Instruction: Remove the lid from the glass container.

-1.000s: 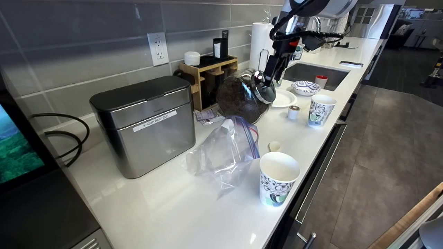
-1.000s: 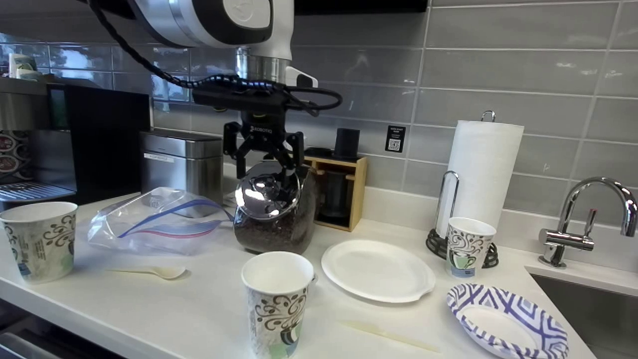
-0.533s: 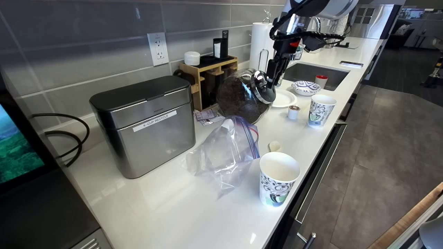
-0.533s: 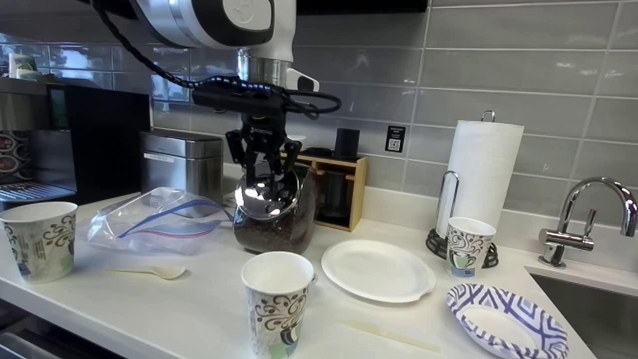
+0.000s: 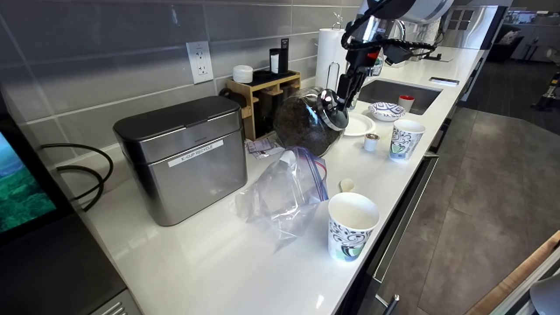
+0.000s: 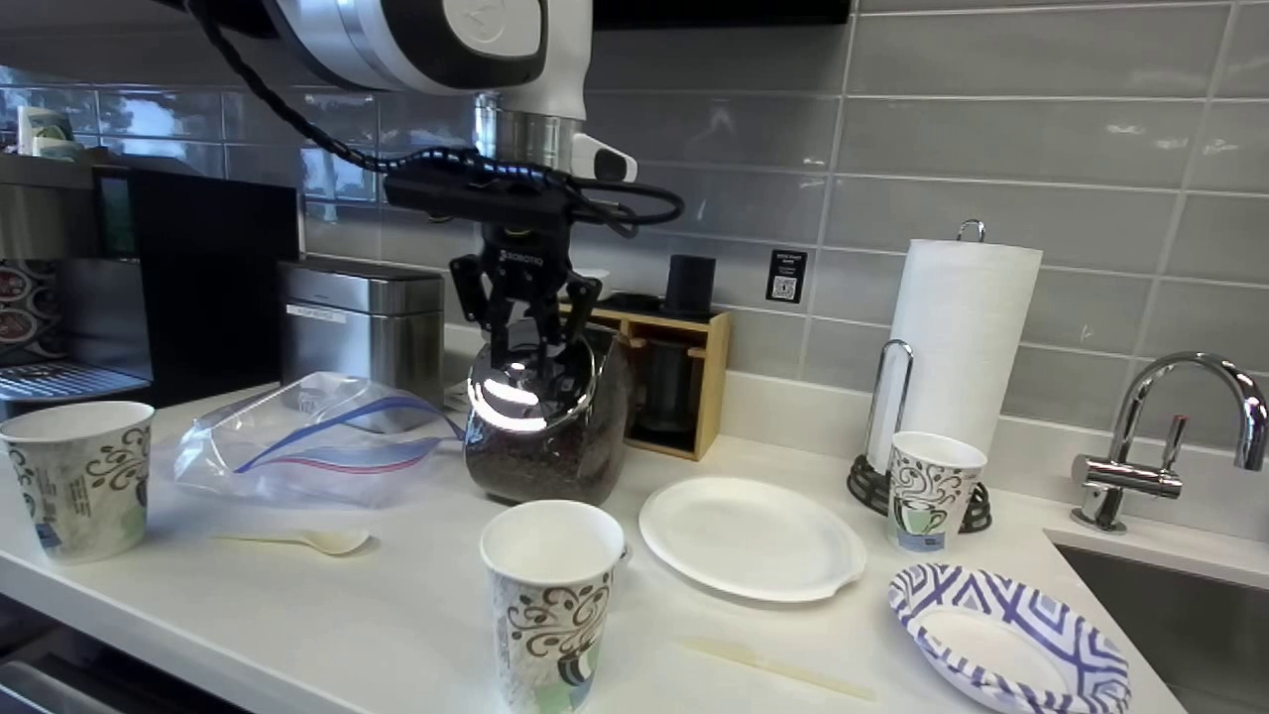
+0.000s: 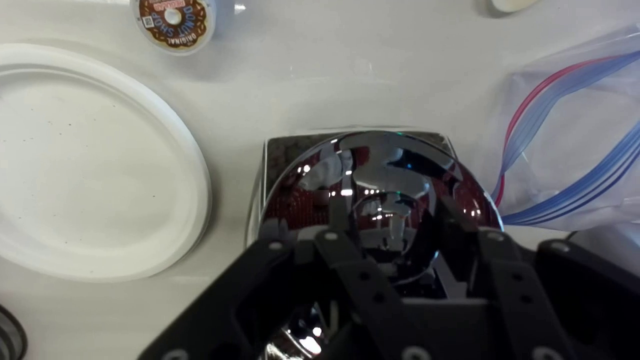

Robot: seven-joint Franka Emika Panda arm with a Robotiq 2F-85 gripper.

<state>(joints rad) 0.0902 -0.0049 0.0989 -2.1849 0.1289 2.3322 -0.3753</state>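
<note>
above the glass container (image 6: pixel 555 469), jaws partly closed, narrower than a second ago, clasping the lid (image 6: pixel 518 405)

In an exterior view we find the gripper (image 6: pixel 523 361) narrower than it was a second ago: its fingers (image 6: pixel 499 340), which stood wide around the lid (image 6: pixel 508 402), have come together on the knob (image 7: pixel 392 215), one to either side of it in the wrist view, and the knuckles (image 6: pixel 466 281) have dropped a little. With them drawn in, we now get more of the wooden organizer (image 6: pixel 713 392) behind. The arm's wrist (image 6: pixel 530 134) has come down very slightly. On the lid, the scattered glints we saw earlier have become two long streaks; whether it has tilted, we cannot tell.
</note>
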